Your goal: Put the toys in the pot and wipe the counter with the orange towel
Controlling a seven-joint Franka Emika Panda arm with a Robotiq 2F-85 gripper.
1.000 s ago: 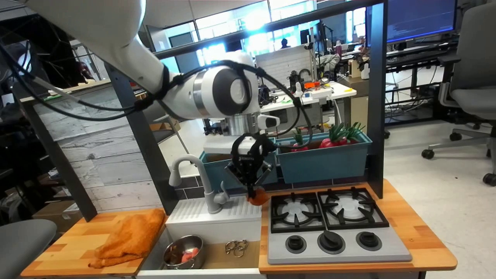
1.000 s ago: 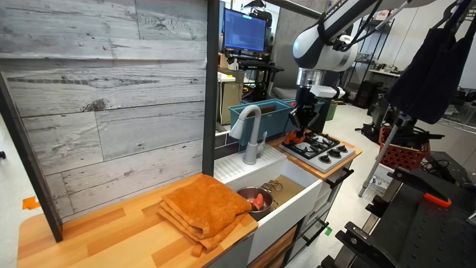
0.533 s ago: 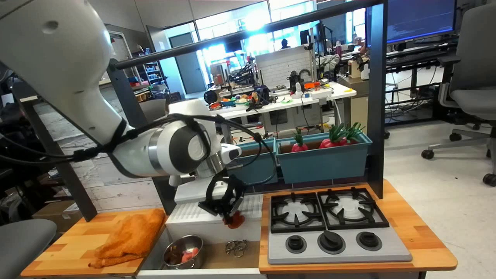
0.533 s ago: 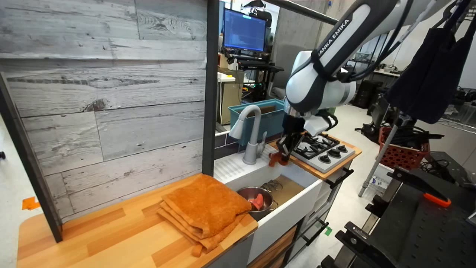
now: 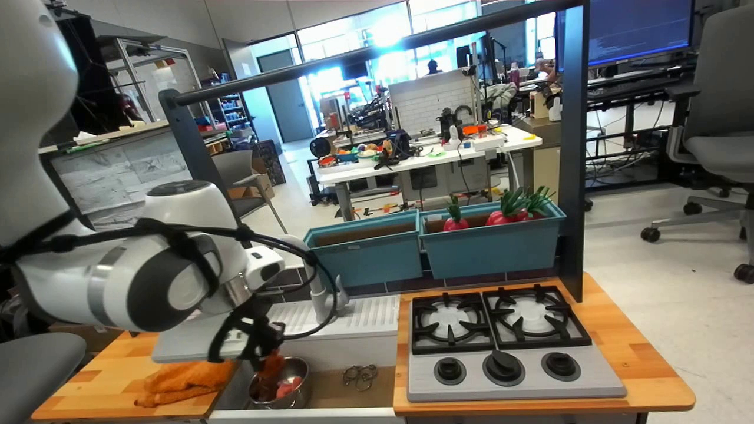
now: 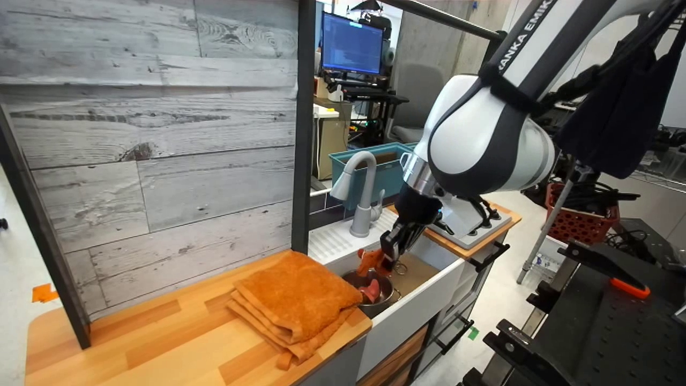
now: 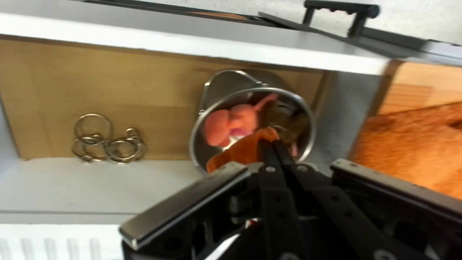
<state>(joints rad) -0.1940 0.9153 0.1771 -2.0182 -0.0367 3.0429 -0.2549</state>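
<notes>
My gripper [image 7: 273,142] is shut on an orange plush toy [image 7: 238,150]. In the wrist view the toy shows over the opening of the steel pot [image 7: 193,144]. In an exterior view my gripper [image 6: 389,254] holds the toy [image 6: 371,262] just above the pot's rim. The pot stands in the sink and holds a pink toy [image 7: 216,126] and a brown toy [image 7: 285,121], partly hidden. The folded orange towel [image 6: 305,295] lies on the wooden counter beside the sink. It also shows in the wrist view [image 7: 415,151] and, partly hidden by the arm, in an exterior view [image 5: 188,383].
Several metal rings [image 7: 108,139] lie on the sink floor next to the pot. A grey faucet [image 6: 364,198] stands behind the sink. The sink's front wall [image 6: 412,308] rises beside the pot. A stove [image 5: 512,377] and teal planters [image 5: 365,253] are in view.
My gripper has carried the orange toy from beside the stove, across the sink's back ledge, down to above the pot. The pot, the toys in it and the towel have not moved.
</notes>
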